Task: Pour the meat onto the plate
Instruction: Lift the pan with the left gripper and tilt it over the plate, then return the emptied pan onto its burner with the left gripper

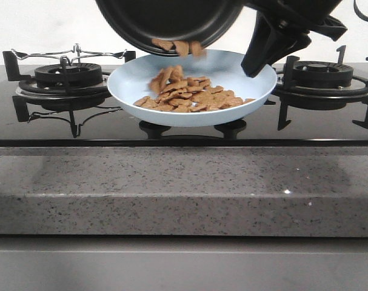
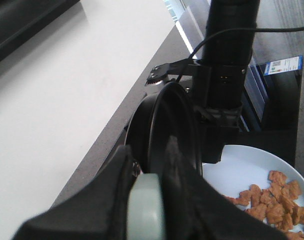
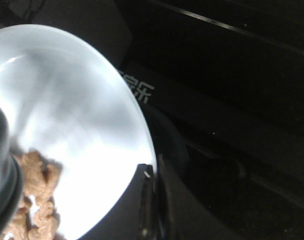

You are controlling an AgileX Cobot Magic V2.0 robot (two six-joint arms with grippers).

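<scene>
Meat [image 1: 190, 95] heaped on plate [image 1: 256, 76]

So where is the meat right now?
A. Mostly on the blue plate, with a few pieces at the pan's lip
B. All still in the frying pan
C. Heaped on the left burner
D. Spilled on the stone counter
A: in the front view most of the meat lies heaped on the plate, while a few pieces sit at the lower lip of the tilted frying pan above it.
</scene>
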